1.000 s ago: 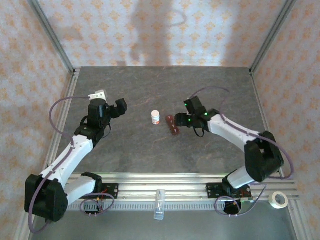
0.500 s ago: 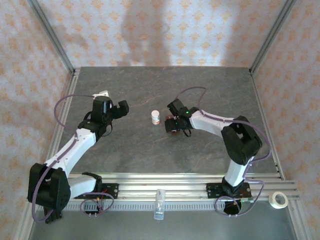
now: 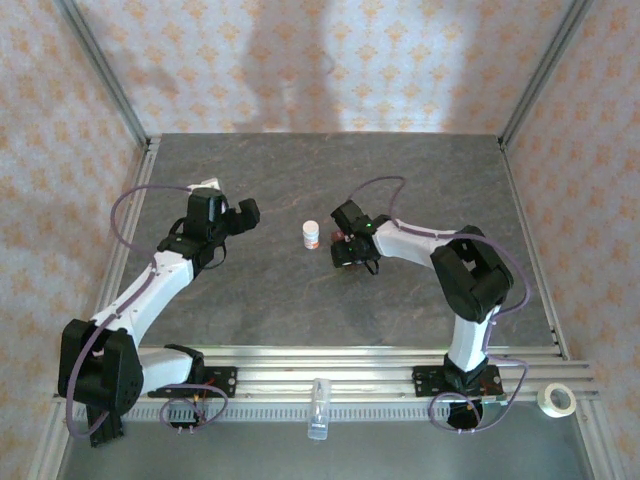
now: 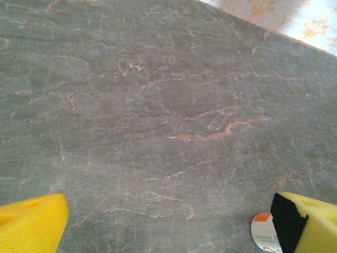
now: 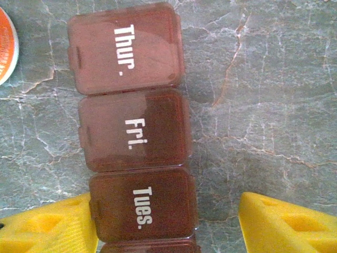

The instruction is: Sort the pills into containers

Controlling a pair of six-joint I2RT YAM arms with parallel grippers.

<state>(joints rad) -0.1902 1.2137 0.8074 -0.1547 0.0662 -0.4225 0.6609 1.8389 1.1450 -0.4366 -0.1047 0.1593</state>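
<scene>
Hovering left gripper: my jaws are spread wide over bare table, holding nothing.
Pill bottle: small, white and orange, standing between my two grippers and just beside the Thur. end of the strip.
Bottle risk: it's that close, so any sideways shove of the strip probably knocks it over.
Containers: reddish-brown strip lying flat on the table under my right gripper. Thur., Fri. and Tues. lids are all shut, no pills seen.
Right gripper: jaws are spread and straddle the Tues. box. One yellow finger is at its edge, touching or nearly; the other is apart with a gap.
Grip risk: contact is uneven, so a squeeze likely slides or twists the strip before both pads bite.
Lid risk: pinching across Tues. may pin that lid shut.
</scene>
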